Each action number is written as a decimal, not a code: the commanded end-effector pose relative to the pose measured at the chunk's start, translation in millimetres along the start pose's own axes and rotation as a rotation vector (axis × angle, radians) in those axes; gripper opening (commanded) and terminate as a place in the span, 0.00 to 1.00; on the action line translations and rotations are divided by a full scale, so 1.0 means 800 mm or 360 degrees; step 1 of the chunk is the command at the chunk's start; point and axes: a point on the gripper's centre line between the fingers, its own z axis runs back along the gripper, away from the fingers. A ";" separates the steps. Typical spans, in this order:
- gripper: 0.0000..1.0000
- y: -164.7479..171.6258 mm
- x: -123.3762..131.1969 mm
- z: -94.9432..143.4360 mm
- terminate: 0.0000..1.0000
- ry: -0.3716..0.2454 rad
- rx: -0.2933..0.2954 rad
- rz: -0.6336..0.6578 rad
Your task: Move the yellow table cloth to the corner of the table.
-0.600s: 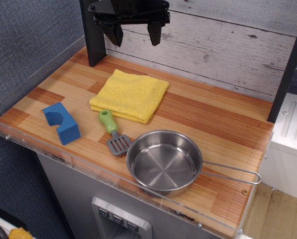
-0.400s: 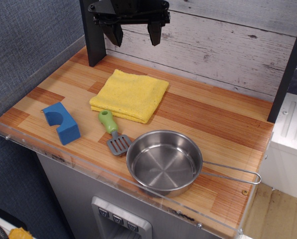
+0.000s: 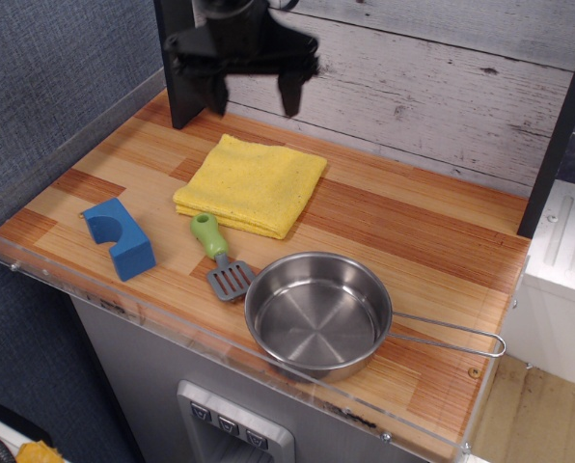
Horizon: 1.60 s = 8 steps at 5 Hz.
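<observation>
The yellow table cloth (image 3: 252,184) lies folded and flat on the wood-plank table (image 3: 423,241), left of the middle and toward the back. My black gripper (image 3: 252,99) hangs in the air above the cloth's far edge, blurred by motion. Its two fingers point down and stand apart, open, with nothing between them. It does not touch the cloth.
A blue block (image 3: 120,237) sits near the front left. A green-handled spatula (image 3: 218,255) lies just in front of the cloth. A steel pan (image 3: 317,313) with a wire handle stands at the front. A black post (image 3: 179,68) rises at the back left. A clear rim (image 3: 220,349) edges the table.
The gripper has come down toward the cloth and is blurred with motion. The cloth and the other objects have not moved.
</observation>
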 end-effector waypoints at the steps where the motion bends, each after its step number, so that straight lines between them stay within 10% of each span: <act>1: 1.00 0.041 0.001 0.013 0.00 -0.0096 0.0103 0.0036; 8: 1.00 0.025 -0.045 -0.115 0.00 0.0255 0.0080 0.0025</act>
